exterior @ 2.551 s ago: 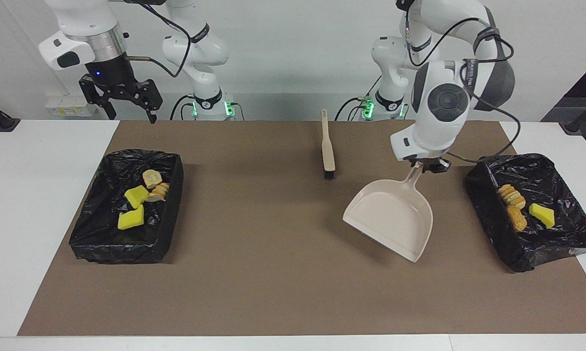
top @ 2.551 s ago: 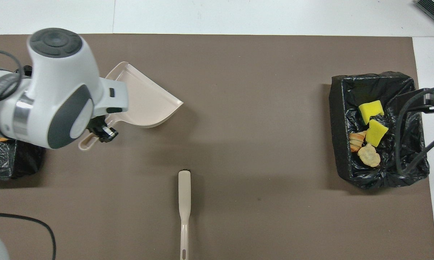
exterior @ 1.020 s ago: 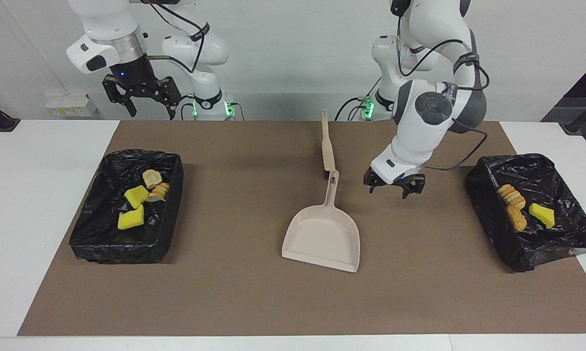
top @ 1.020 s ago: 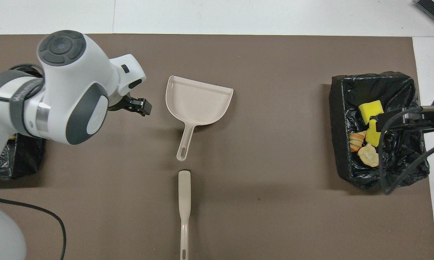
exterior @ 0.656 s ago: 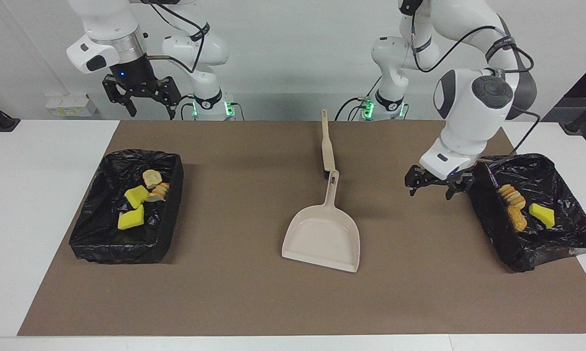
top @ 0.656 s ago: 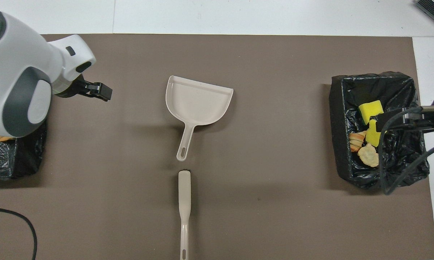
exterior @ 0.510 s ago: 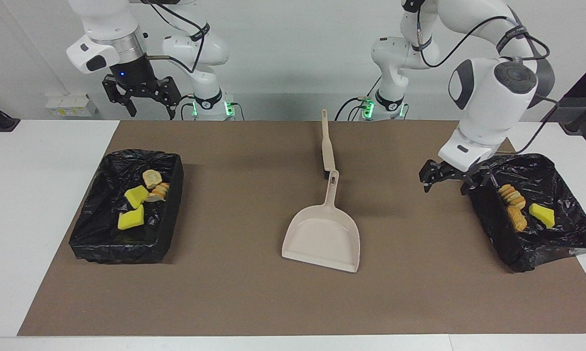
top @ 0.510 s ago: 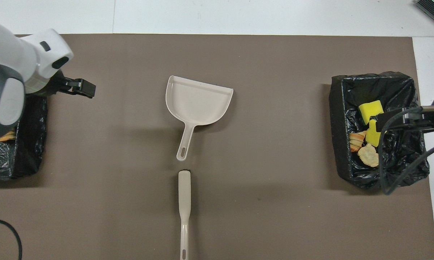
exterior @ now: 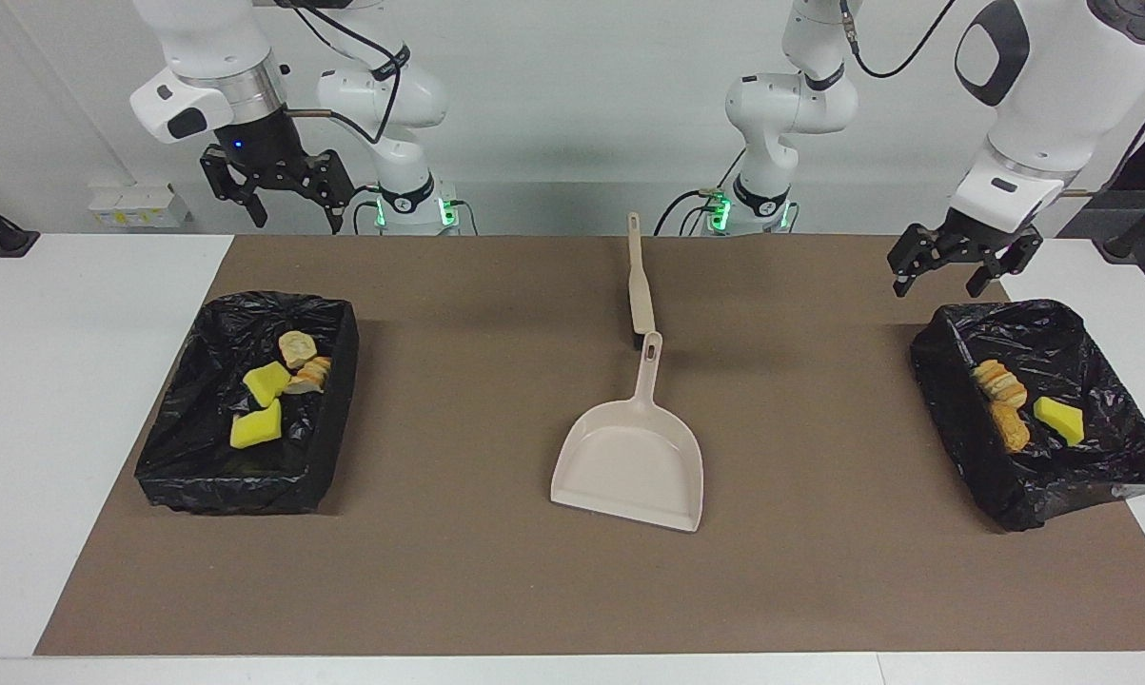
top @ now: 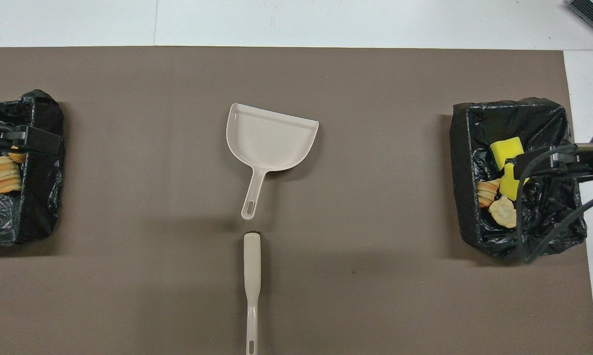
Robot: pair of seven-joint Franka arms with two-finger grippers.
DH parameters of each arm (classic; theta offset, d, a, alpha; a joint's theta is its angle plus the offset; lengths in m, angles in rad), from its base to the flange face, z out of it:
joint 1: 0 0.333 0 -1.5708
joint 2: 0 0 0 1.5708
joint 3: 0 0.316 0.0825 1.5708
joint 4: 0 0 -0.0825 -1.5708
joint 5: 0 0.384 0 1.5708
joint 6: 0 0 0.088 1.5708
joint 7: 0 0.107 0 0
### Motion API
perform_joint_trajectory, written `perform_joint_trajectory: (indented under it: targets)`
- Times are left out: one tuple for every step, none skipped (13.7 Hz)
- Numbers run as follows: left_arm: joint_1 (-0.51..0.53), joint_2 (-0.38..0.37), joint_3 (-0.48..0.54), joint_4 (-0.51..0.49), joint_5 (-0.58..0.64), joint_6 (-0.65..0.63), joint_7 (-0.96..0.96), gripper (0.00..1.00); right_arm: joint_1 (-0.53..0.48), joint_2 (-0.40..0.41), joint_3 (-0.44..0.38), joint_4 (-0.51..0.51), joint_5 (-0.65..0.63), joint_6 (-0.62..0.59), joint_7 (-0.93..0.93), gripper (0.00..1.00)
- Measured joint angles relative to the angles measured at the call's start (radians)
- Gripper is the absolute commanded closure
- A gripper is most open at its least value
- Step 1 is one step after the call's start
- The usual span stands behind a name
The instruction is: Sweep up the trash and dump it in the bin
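Note:
The trash lies in two black-lined bins. The bin (exterior: pixel 229 485) at the right arm's end holds two yellow chunks (exterior: pixel 266 382) and tan and orange lumps (exterior: pixel 304 362). The bin (exterior: pixel 962 457) at the left arm's end holds two tan-orange lumps (exterior: pixel 1000 385) and a yellow chunk (exterior: pixel 1057 420). The beige dustpan (exterior: pixel 629 466) lies flat and empty mid-mat, with its handle toward the robots. The brush (exterior: pixel 640 295) lies in line with it, nearer the robots. My left gripper (exterior: pixel 940 283) is open and empty, raised over the mat beside its bin. My right gripper (exterior: pixel 293 217) is open and empty, and waits high near its bin.
A brown mat (exterior: pixel 496 590) covers most of the white table (exterior: pixel 77 381). In the overhead view the bins (top: pixel 461 172) stand at the mat's two ends, with the dustpan (top: pixel 271 143) and brush (top: pixel 252 261) between them.
My left gripper let go of the dustpan's handle, leaving the pan flat mid-mat. It then rose and swung back toward the left arm's end. The right gripper has shifted slightly.

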Motion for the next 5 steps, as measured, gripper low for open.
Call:
perform_joint_trajectory:
  targets:
    - [0.0,0.001,-0.002,-0.001,0.0,-0.009,0.0,0.0,0.0,0.0,0.0,0.0,0.0,0.0,0.0,0.0]
    - [0.0,0.003,-0.003,-0.001,0.0,-0.02,0.0,0.0,0.0,0.0,0.0,0.0,0.0,0.0,0.0,0.0]
    - [0.0,0.004,-0.003,-0.002,-0.002,-0.029,0.0,0.0,0.0,0.0,0.0,0.0,0.0,0.0,0.0,0.0]
    - [0.0,0.004,-0.005,-0.002,-0.004,-0.034,0.0,0.0,0.0,0.0,0.0,0.0,0.0,0.0,0.0,0.0]
    - [0.0,0.004,-0.008,-0.002,-0.007,-0.035,0.0,0.0,0.0,0.0,0.0,0.0,0.0,0.0,0.0,0.0]
